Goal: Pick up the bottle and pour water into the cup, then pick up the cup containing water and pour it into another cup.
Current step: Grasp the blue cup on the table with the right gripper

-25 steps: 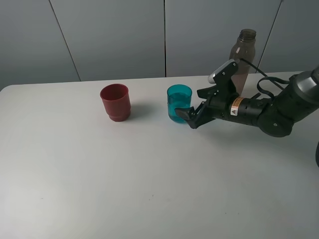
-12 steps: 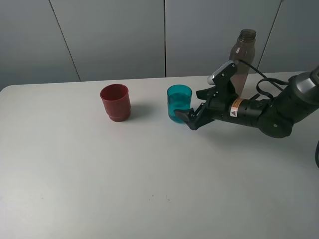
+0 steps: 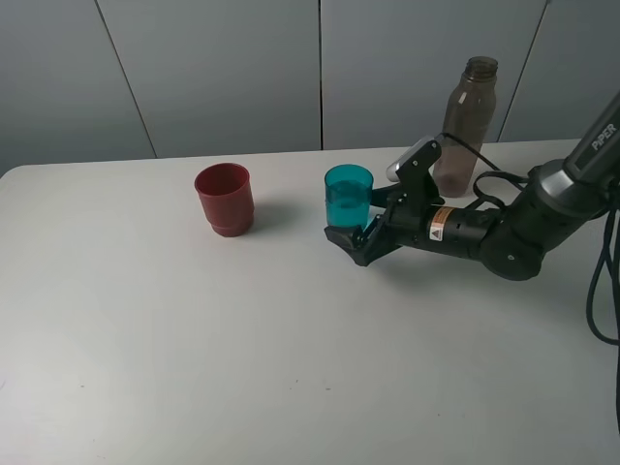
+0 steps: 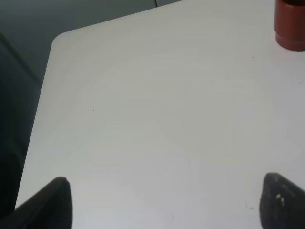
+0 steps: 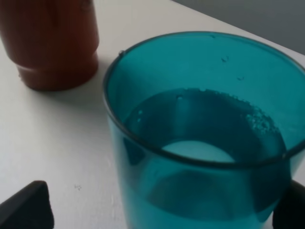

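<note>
We see our right gripper [image 3: 359, 219], spread wide, now advanced to straddle the water-holding translucent teal plastic tumbler [image 3: 348, 194] standing on the white table [image 3: 194, 339], so we judge closing on it comes next.

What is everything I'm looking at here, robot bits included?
table: one, white, fills the lower part of the high view
wall panels: several, grey, behind the table
bottle: one, smoky brown, uncapped, upright at the table's back right
teal cup: one, translucent, holding water, mid-table
red cup: one, opaque, upright, left of the teal cup and apart from it
cable: one, black, hanging at the right edge
right arm: one, black, reaching in from the right
right end effector: one, black, open, a finger on either side of the teal cup
left end effector: one, black, open over bare table, seen only in its own wrist view
</note>
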`<move>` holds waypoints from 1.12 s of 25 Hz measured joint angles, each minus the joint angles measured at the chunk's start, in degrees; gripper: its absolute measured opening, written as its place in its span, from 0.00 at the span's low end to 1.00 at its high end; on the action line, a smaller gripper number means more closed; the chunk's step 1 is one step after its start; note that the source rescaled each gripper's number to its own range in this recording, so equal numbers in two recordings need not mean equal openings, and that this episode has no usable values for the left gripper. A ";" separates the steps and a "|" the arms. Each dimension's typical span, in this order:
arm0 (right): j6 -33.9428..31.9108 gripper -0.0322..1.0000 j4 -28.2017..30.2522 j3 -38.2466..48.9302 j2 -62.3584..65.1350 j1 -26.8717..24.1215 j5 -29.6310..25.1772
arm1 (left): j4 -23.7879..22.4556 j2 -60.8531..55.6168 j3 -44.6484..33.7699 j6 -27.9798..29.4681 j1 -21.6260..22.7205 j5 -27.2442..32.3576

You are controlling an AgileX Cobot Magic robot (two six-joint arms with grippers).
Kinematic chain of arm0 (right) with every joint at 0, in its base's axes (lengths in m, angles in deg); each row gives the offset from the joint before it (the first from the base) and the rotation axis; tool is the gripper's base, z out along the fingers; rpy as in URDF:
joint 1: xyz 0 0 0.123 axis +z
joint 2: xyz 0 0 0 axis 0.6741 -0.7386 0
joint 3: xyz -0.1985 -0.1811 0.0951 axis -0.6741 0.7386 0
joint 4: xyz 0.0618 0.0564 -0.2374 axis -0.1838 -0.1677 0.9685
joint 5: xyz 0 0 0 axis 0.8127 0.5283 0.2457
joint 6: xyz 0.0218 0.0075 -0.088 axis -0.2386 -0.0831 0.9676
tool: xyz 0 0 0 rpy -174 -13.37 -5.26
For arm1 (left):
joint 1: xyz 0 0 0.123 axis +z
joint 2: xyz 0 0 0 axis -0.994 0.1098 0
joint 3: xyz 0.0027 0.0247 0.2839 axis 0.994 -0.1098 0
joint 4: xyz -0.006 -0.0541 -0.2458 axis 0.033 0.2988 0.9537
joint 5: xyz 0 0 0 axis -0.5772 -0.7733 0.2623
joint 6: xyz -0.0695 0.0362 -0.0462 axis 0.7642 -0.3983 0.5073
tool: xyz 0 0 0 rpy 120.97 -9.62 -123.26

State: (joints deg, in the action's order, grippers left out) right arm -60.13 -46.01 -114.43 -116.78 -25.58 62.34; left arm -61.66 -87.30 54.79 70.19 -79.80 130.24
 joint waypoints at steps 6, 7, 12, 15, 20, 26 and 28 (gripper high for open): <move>0.13 1.00 -0.21 -2.91 -1.65 0.12 0.00 | 0.00 0.00 0.00 0.00 0.00 0.00; 0.13 1.00 -0.37 -3.21 -1.89 0.12 0.00 | 0.00 0.00 0.00 0.00 0.00 0.00; 0.13 1.00 -1.43 -4.80 -1.91 0.12 0.00 | 0.00 0.00 0.00 0.00 0.00 0.00; 0.13 1.00 -1.53 -5.24 -1.91 0.12 0.00 | 0.00 0.00 0.00 0.00 0.00 0.00; 0.24 1.00 -1.53 -5.48 -2.88 0.23 1.06 | 0.00 0.00 0.00 0.00 0.00 0.00; 1.80 1.00 -4.04 -5.60 -4.79 2.10 2.71 | 0.00 0.00 0.00 0.00 0.00 0.00; 2.70 1.00 -5.31 -5.60 -4.92 2.43 2.85 | 0.00 0.00 0.00 0.00 0.00 0.00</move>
State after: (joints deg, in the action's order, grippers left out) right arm -57.43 -51.32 -120.03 -121.71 -23.14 65.19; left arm -61.66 -87.30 54.79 70.19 -79.80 130.24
